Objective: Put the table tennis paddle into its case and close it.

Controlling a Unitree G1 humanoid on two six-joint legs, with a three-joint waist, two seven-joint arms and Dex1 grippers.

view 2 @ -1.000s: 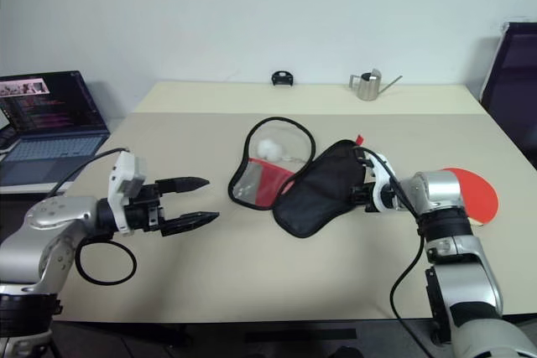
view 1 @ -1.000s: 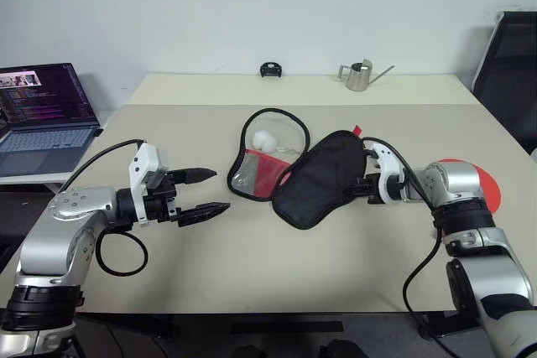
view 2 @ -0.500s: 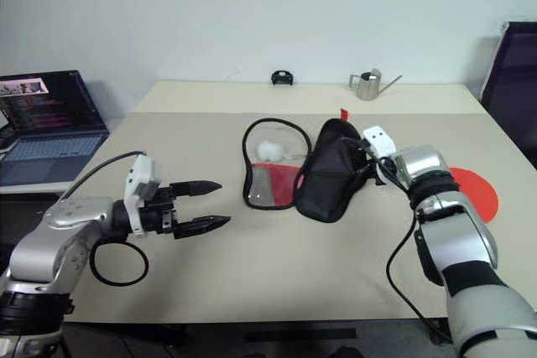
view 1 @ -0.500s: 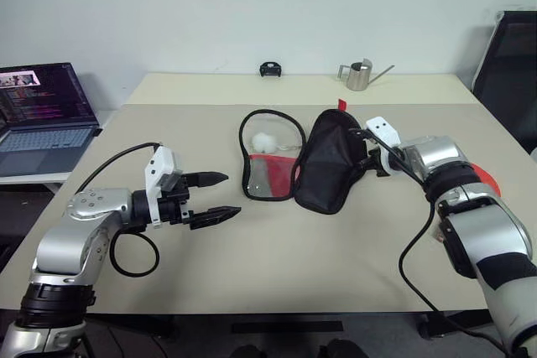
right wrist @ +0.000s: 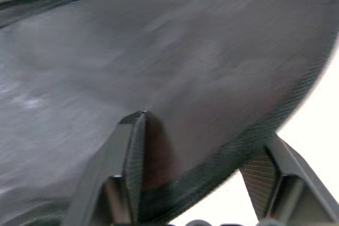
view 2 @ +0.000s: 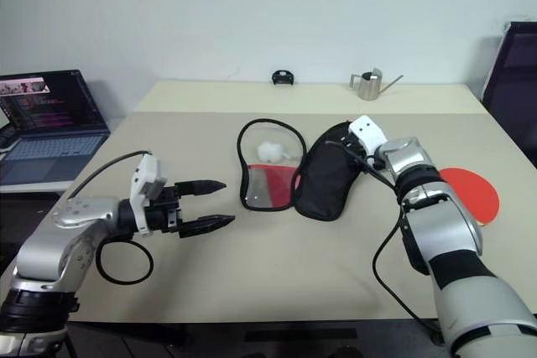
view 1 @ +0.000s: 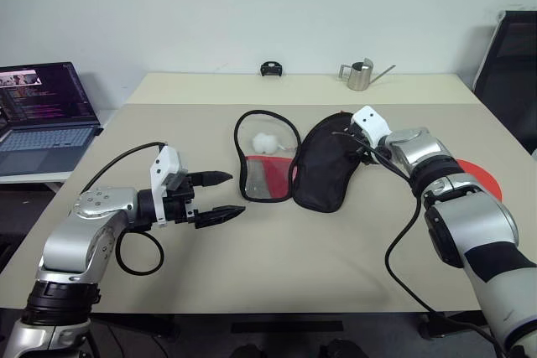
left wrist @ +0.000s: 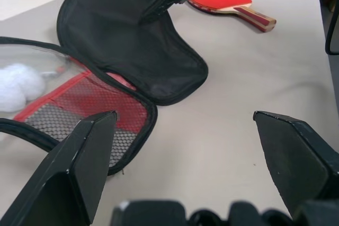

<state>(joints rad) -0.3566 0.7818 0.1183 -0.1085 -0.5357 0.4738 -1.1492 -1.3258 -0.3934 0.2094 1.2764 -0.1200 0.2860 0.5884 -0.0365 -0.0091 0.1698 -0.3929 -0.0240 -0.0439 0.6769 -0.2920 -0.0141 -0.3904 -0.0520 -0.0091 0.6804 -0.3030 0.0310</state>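
I'm looking down over a beige table (view 1: 277, 266) that meets a second, paler table (view 1: 210, 88) pushed against a plain white wall (view 1: 252, 6). On that far table stand a small metal watering can (view 1: 359, 75) and, to its left, a small black object (view 1: 269, 69). An open laptop (view 1: 44, 115) sits at far left on a separate surface, and a dark chair (view 1: 512, 73) shows at the right edge.

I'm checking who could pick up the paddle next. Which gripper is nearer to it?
Right. The right gripper is over the black flap of the case, well to the left of the table tennis paddle. The left gripper hovers on the case's far side from it.
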